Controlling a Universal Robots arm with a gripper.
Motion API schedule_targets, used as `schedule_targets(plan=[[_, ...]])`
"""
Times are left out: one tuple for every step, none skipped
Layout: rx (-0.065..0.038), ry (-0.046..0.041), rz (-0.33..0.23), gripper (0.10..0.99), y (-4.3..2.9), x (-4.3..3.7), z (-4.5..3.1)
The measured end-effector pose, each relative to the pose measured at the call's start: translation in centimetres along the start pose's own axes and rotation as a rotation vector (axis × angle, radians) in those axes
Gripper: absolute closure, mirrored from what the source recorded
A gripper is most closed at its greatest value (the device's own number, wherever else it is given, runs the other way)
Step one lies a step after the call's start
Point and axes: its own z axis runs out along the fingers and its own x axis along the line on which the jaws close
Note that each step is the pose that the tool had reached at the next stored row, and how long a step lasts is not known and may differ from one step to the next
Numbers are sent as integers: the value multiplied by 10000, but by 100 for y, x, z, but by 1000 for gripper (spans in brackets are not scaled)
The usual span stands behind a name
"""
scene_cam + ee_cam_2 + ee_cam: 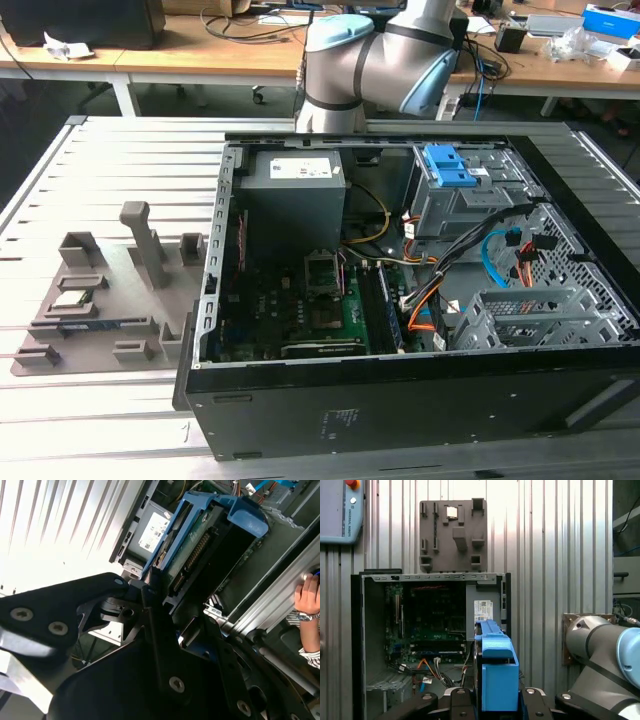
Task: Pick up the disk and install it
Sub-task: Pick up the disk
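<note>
The disk [495, 660], edge-on in its blue carrier bracket, is clamped between the black fingers of the gripper [494, 697], closed on the bracket's end. It is carried in the air, with the open computer case [400, 390] beyond it in the first wrist view.

I judge this to be the carrying stage. It calls for a firm hold, the bracket kept square to its bay, and a path clear of the loose cables [500, 250].

The case lies on its side on the slatted table [100, 430]. It holds the power-supply box [293, 195], the motherboard [300, 310] and the grey drive cage [450, 205] with two blue latches [450, 165]. Beside the case, the grey fixture tray [60, 355] holds a small square chip [70, 298].
</note>
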Motion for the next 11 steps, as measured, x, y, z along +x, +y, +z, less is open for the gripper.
schedule_targets(plan=[[-1, 1, -1, 722, -3, 0, -1], [0, 0, -1, 722, -5, 0, 0], [0, 0, -1, 722, -7, 0, 0], [2, -2, -1, 722, -7, 0, 2], [0, -1, -1, 722, -7, 2, 10], [-2, 2, -1, 722, -7, 2, 17], [-1, 2, -1, 722, -8, 2, 27], [0, -1, -1, 722, -7, 4, 48], [-1, 0, -1, 722, -7, 4, 65], [-1, 1, -1, 722, -8, 3, 93], [0, 0, -1, 722, -8, 3, 133]])
